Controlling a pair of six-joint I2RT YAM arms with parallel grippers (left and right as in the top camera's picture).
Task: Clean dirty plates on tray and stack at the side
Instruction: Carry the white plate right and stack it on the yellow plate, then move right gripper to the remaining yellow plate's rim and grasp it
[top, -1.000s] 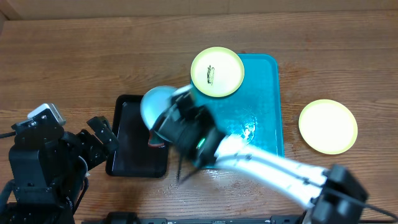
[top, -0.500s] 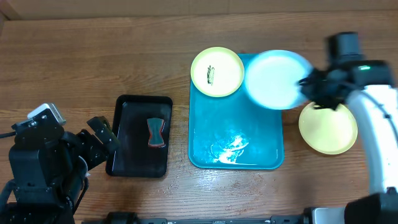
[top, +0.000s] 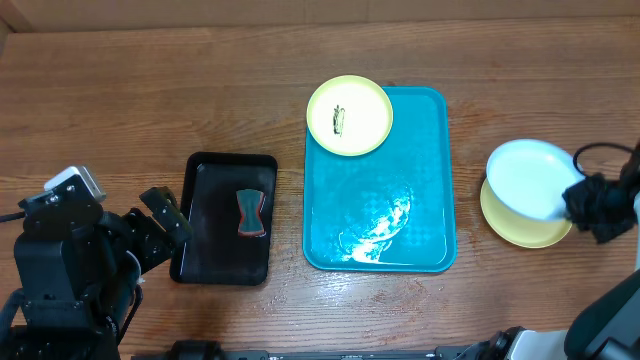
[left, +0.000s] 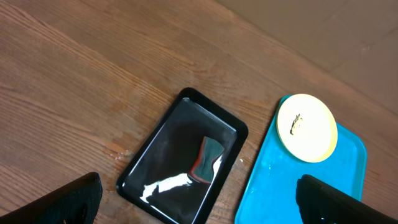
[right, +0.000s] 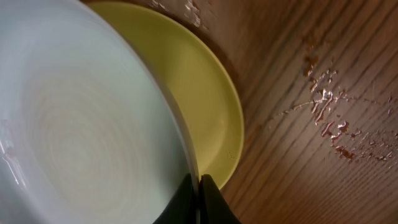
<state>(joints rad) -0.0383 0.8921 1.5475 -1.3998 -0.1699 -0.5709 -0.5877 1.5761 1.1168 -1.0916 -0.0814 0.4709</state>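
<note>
Plates, three by my count. The pale blue-white plate (top: 528, 178) is pinched by its rim in my right hand (right: 198, 194), whose fingers are pressed together on the edge. It reaches out from the hand over a clean yellow-green plate (top: 522, 228) lying on the bench directly under it. I cannot tell whether the two touch.

The marked plate (top: 349, 115), yellow-green with a dark scribble at its centre, is well away from that hand. It sits on the far corner of the single turquoise tray (top: 420, 200), overlapping the rim. The tray floor shines wet.

Just ahead of my left hand (top: 165, 222), whose fingers stand wide apart and empty, lies one black tray (top: 212, 262) holding one small red-and-dark block (top: 251, 214).

The bench (top: 120, 110) is brown wood with visible grain, with wet spots beside the right hand.
</note>
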